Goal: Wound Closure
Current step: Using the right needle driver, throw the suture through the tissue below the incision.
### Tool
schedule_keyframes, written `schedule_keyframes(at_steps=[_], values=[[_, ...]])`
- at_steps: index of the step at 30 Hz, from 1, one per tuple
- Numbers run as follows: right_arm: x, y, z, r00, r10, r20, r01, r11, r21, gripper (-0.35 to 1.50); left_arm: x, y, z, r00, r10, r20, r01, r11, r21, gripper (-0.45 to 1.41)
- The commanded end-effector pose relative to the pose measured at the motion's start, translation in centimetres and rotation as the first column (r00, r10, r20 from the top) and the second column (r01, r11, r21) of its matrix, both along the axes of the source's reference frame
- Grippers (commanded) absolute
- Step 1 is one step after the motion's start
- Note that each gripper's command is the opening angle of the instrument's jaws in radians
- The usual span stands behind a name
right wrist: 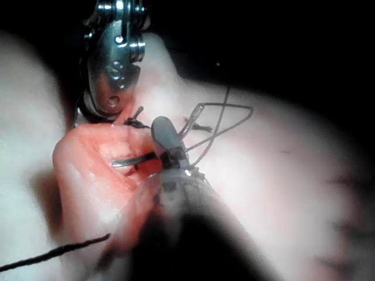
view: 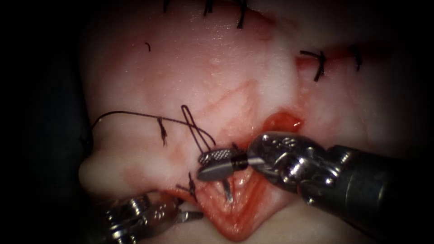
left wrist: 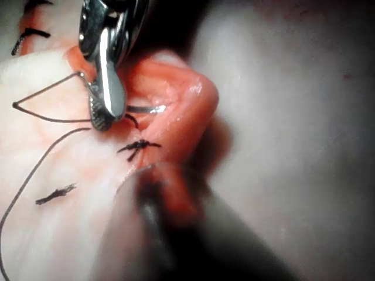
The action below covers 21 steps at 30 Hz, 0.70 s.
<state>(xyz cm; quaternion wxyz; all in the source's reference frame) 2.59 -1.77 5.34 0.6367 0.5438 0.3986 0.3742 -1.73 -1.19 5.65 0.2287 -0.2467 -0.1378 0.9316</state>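
My right tool (view: 202, 165) reaches in from the right, its jaws shut on the curved needle (view: 228, 191) near the needle's middle. The needle's free end points down into the open cut (view: 239, 203) and I cannot tell whether its tip is in the tissue. Seen in the left wrist view, the right tool (left wrist: 103, 119) has the needle (left wrist: 146, 109) sticking out sideways over the red wound edge. Dark thread (view: 135, 114) arcs over the tissue left of the cut and loops near the jaws. My left tool (view: 189, 216) sits at the lower left, shut on the left lip of the cut.
Finished stitches (view: 319, 64) close the cut further back on the right and along the far edge. Two knotted stitches (view: 162, 131) with cut ends lie left of the cut. Red fluid wets the open wound. The pale tissue (view: 217, 54) drops off at the left.
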Motion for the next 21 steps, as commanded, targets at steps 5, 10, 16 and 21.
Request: schedule_keyframes(at_steps=[5, 10, 16, 21], values=[[0.00, -0.06, 0.00, 1.000, -0.010, 0.019, 0.009, 0.999, 0.047, -0.35, -0.05, 0.04, 0.04, 1.000, -0.001, 0.000, 0.001, 1.000, -0.003, 0.27], [0.01, -0.10, -0.05, 1.000, 0.003, 0.002, -0.003, 0.995, 0.095, -0.35, -0.05, 0.04, 0.03, 1.000, 0.000, 0.000, 0.000, 1.000, -0.003, 0.28], [0.03, -0.14, -0.10, 1.000, 0.012, -0.015, -0.009, 0.982, 0.188, -0.35, -0.05, 0.05, 0.03, 1.000, -0.002, -0.003, 0.002, 1.000, -0.006, 0.28], [0.09, -0.16, -0.12, 0.997, 0.049, -0.065, -0.033, 0.972, 0.231, -0.35, -0.05, 0.05, 0.03, 1.000, -0.002, -0.003, 0.002, 1.000, -0.006, 0.28]])
